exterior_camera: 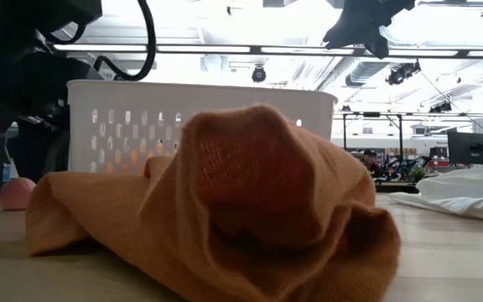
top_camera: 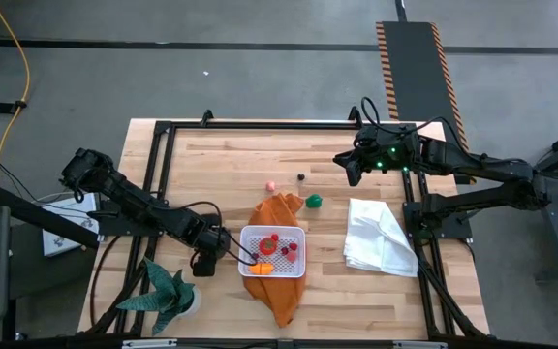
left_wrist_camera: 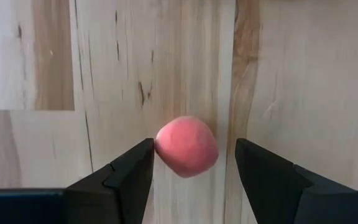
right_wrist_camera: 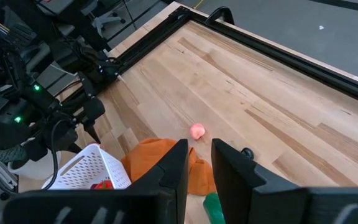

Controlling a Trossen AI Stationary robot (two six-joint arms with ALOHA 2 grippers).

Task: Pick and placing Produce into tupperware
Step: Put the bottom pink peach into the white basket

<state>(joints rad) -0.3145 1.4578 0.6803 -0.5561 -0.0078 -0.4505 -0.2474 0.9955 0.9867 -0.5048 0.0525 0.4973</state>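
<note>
While my left claw straddles one pink fruit, open, three others dot the counter: second pink fruit, dark fruit, green fruit. My right claw is slightly open and empty.

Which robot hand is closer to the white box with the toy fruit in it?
Left. The left gripper is right beside the tupperware, at its left edge. The right gripper hovers far off near the table's back right, beyond the orange cloth.
</note>
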